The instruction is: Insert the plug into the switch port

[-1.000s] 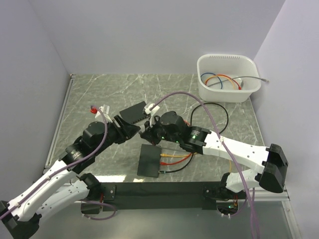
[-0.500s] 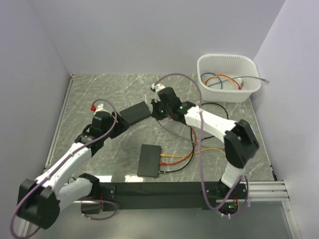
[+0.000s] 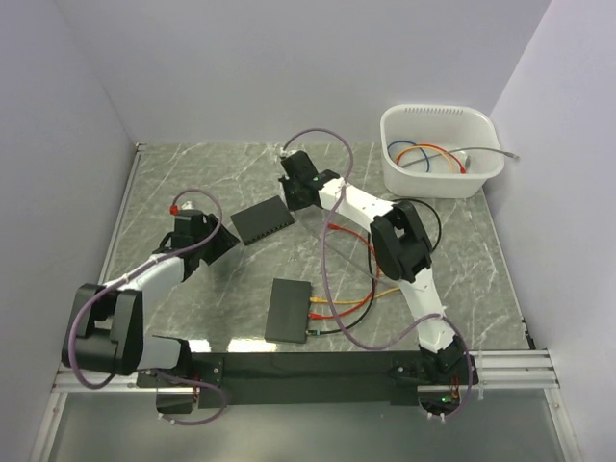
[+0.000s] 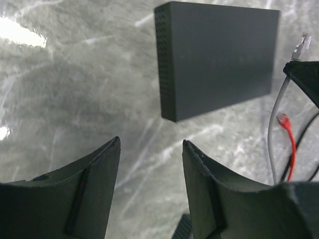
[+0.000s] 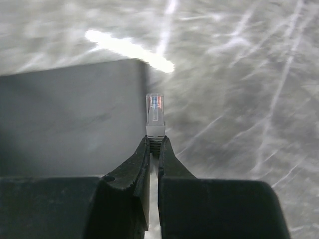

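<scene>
A black switch lies flat on the marble table, between my two grippers. In the left wrist view the switch lies ahead of my left gripper, which is open and empty; in the top view this gripper sits just left of the switch. My right gripper is shut on a clear plug with a grey cable, its tip beside the edge of the switch. In the top view the right gripper is at the switch's right end. The switch ports show along its front edge in the top view.
A second black switch with yellow, red and black cables plugged in lies near the front. A loose red plug lies right of the first switch. A white bin of cables stands at the back right.
My right arm has stretched farther from its base. My right gripper carried the plug from near the front switch to the other switch's right end. My left gripper backed off to its left.
</scene>
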Controlling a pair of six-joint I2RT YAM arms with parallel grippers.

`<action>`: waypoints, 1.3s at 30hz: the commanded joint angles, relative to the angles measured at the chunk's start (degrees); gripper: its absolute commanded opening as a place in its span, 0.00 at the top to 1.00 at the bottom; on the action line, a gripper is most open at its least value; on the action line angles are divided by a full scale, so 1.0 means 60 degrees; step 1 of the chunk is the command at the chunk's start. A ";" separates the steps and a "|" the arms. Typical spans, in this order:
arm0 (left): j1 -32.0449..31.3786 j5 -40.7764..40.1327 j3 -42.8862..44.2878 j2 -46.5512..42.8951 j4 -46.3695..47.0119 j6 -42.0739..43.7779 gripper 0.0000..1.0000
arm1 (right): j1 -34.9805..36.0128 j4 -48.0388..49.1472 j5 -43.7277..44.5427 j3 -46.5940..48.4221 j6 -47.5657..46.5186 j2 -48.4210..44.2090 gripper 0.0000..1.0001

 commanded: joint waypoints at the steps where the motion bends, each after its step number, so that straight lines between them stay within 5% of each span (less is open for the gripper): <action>1: 0.0122 0.0234 0.0462 0.0534 0.1026 0.0382 0.42 | -0.0330 -0.0708 0.0879 0.0975 0.0025 0.0346 1.00; 13: 0.0181 0.0189 0.1795 0.3128 0.1921 0.0455 0.51 | -0.0419 -0.0724 -0.0159 0.2455 -0.0135 0.1753 1.00; 24: -0.0024 0.0892 0.1709 0.3774 0.2785 0.0089 0.55 | 0.0532 -0.0915 -0.0848 0.3043 -0.0605 0.2179 1.00; 30: -0.0682 0.0746 0.0875 0.3117 0.2830 -0.0159 0.55 | 0.1455 -0.0299 -0.1229 0.1579 -0.0620 0.1608 1.00; 39: -0.2527 -0.0335 -0.1719 0.0190 0.2290 -0.1375 0.53 | 0.2422 0.0433 -0.1083 -0.0194 -0.0357 0.0992 1.00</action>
